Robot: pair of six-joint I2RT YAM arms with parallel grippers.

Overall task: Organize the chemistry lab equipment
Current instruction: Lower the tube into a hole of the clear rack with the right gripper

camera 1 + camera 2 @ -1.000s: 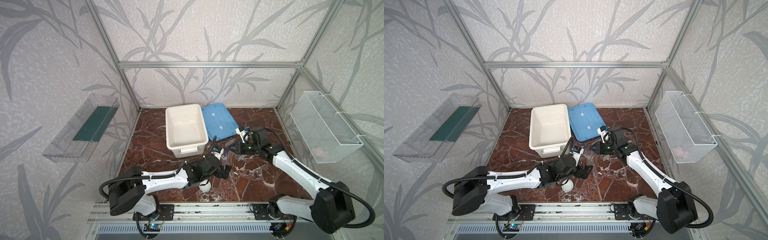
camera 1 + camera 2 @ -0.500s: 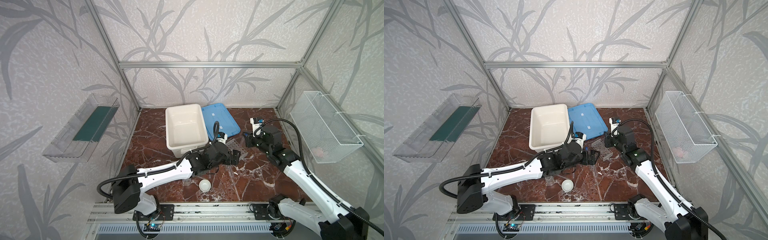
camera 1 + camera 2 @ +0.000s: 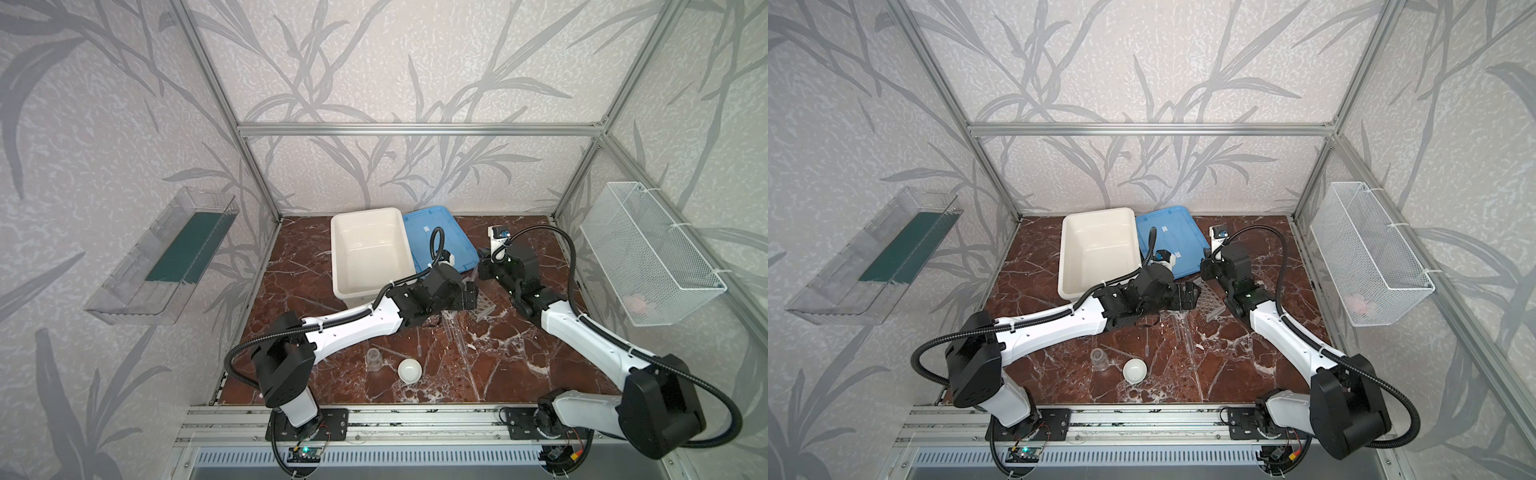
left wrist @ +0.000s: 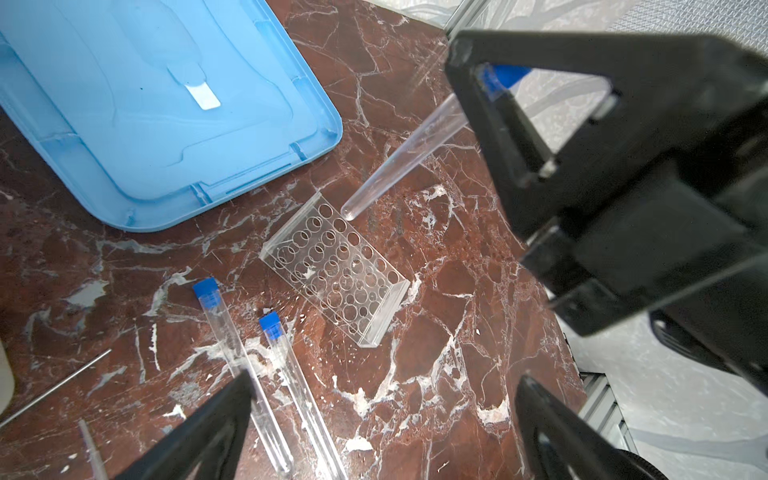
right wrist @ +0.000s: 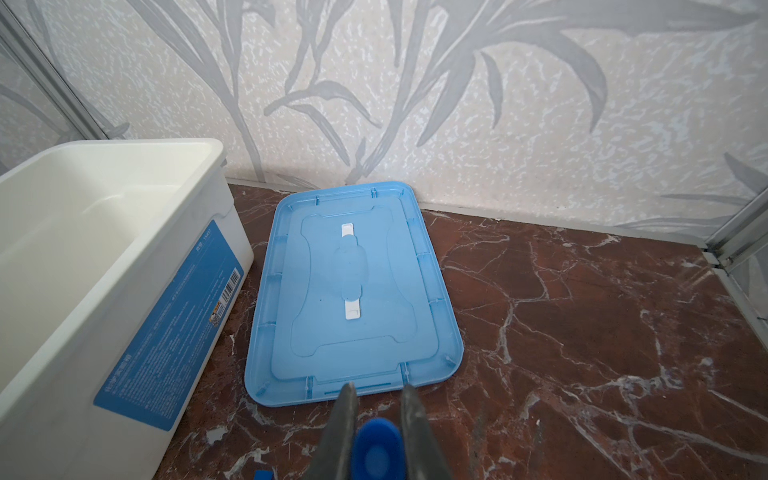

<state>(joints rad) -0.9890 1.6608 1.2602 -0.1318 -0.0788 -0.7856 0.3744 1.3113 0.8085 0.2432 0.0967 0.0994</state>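
Observation:
My right gripper [image 5: 378, 390] is shut on a clear test tube by its blue cap [image 5: 376, 449]. In the left wrist view this tube [image 4: 399, 166] slants down, its round end just above the far edge of the clear grid-holed rack [image 4: 336, 270]. The rack [image 3: 484, 305] sits on the marble between the two grippers. My left gripper [image 4: 384, 378] hangs open above the table beside the rack, nothing between its fingers. Two more blue-capped tubes [image 4: 232, 353] [image 4: 291, 374] lie flat by its left finger. A small glass jar [image 3: 374, 358] and a round white dish [image 3: 409, 370] stand near the front.
A white tub [image 3: 365, 212] and its blue lid [image 3: 436, 232] lie at the back. A thin rod [image 4: 58, 388] and a dropper [image 4: 89, 440] lie on the marble. A wire basket [image 3: 648, 253] hangs on the right wall, a clear shelf [image 3: 166, 253] on the left wall.
My right gripper has lifted the tube off the table and drawn back above the rack. My left arm has moved from the dish at the front up to the rack.

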